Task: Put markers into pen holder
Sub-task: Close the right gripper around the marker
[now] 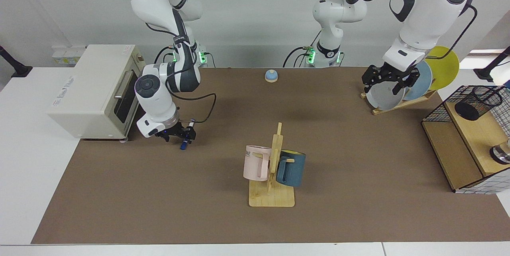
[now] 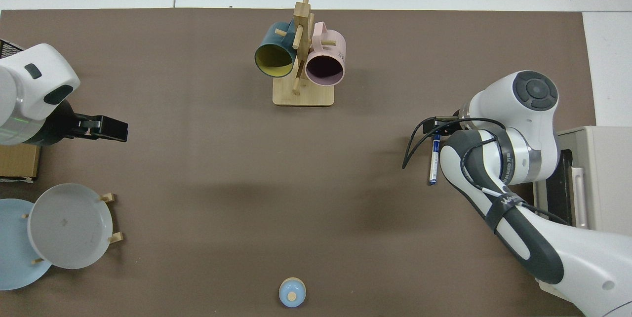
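Note:
The marker point(image 1: 184, 144) lies flat on the brown mat near the toaster oven; its blue cap end points toward the camera. It also shows as a thin white barrel in the top view, the marker point(image 2: 434, 161). My right gripper point(image 1: 182, 133) is down at the mat and open, with a finger on each side of the marker near its cap end; the right gripper point(image 2: 437, 123) shows only partly under its arm from above. The pen holder point(image 1: 477, 103) stands on the wooden shelf at the end of the table on my left. My left gripper point(image 1: 391, 83) waits open in front of the plates.
A white toaster oven point(image 1: 91, 88) stands just beside the right arm. A wooden mug tree point(image 1: 271, 192) with a pink and a blue mug is mid-table. A plate rack point(image 1: 402, 102), a small blue bell point(image 1: 271, 75) and a black wire-grid shelf frame point(image 1: 436, 114) are also there.

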